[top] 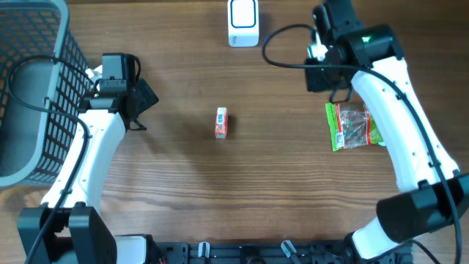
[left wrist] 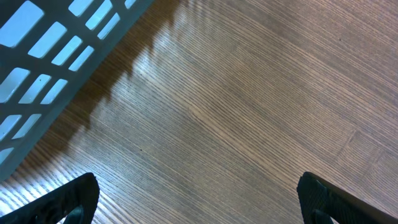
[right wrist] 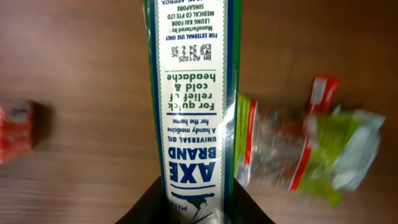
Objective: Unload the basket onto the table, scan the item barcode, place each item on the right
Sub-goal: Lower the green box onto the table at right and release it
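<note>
- Right gripper (right wrist: 196, 210) is clamped narrowly on the Axe Brand box (right wrist: 191, 93).
- Left gripper (left wrist: 199, 202) gapes wide, empty, beside the basket (left wrist: 43, 74).
- Blurred packet (right wrist: 311, 146), seemingly snacks, lies nearby.

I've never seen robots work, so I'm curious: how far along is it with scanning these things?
Done: the right tool has a green-and-white medicine box in its grip. In hand: it holds the box near the white scanner; whether it has scanned, I cannot tell. Left: an orange packet and a snack bag lie on the table; the left tool is open, holding nothing.
</note>
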Controlling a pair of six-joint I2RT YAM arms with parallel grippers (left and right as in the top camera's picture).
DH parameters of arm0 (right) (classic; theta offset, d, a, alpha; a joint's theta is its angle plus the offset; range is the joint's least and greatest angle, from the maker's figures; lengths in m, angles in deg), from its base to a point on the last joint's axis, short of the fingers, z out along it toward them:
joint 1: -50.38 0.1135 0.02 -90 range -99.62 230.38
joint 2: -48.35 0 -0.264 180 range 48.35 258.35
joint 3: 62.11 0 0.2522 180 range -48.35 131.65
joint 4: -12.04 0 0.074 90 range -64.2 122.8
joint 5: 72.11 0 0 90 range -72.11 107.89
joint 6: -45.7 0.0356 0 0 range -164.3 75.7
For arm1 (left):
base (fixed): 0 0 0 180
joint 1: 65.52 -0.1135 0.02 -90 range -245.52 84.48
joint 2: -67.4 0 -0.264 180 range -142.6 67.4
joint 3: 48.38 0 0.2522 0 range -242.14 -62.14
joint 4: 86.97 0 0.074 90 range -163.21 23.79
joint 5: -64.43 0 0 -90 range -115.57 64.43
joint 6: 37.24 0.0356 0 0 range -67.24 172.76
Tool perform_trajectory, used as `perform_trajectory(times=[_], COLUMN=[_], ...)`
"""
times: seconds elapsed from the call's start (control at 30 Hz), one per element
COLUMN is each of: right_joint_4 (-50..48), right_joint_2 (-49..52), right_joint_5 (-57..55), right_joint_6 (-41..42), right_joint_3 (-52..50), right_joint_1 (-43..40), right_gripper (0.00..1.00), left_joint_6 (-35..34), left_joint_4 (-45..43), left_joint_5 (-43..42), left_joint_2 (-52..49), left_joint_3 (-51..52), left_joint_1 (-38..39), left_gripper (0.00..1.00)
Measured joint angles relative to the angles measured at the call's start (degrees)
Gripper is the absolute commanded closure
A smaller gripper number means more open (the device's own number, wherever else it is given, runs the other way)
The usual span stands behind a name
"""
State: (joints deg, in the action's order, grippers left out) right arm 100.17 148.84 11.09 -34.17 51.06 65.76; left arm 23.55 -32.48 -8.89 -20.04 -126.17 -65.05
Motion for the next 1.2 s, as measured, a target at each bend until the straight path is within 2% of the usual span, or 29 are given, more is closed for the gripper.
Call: perform_trajectory(times=[0.23,0.47,0.5,0.53,0.6,0.67,0.73,0.83,1.0,1.13,1.2], right_joint_4=[-11.7,-20.7,-21.0,-21.4,-21.8,-21.9,-22.0,-22.3,-26.5,-30.6,-31.4], right_joint_2=[0.5,0.6,0.6,0.6,0.6,0.6,0.6,0.6,0.6,0.6,0.6], right_joint_5=[2.3,1.8,1.7,1.7,1.6,1.6,1.7,1.9,2.5,7.3,10.2], right_joint_6=[2.3,2.7,2.7,2.7,2.8,3.2,3.2,3.3,3.3,3.3,3.3], right_joint_3=[-18.8,-27.6,-28.6,-29.7,-31.3,-32.1,-32.1,-32.1,-32.3,-32.3,-32.3], right_joint_1=[-3.0,-3.0,-3.0,-3.0,-3.0,-3.0,-3.0,-3.0,-3.0,-3.0,-3.0], right_gripper=[0.95,0.94,0.82,0.63,0.45,0.33,0.29,0.29,0.35,0.44,0.45], left_joint_6=[0.0,0.0,0.0,0.0,0.0,0.0,0.0,0.0,0.0,0.0,0.0], left_joint_4=[0.0,0.0,0.0,0.0,0.0,0.0,0.0,0.0,0.0,0.0,0.0], left_joint_5=[0.0,0.0,0.0,0.0,0.0,0.0,0.0,0.0,0.0,0.0,0.0], left_joint_2=[0.0,0.0,0.0,0.0,0.0,0.0,0.0,0.0,0.0,0.0,0.0], left_joint_3=[0.0,0.0,0.0,0.0,0.0,0.0,0.0,0.0,0.0,0.0,0.0], left_joint_1=[0.0,0.0,0.0,0.0,0.0,0.0,0.0,0.0,0.0,0.0,0.0], left_gripper=[0.00,0.00,0.00,0.00,0.00,0.00,0.00,0.00,0.00,0.00,0.00])
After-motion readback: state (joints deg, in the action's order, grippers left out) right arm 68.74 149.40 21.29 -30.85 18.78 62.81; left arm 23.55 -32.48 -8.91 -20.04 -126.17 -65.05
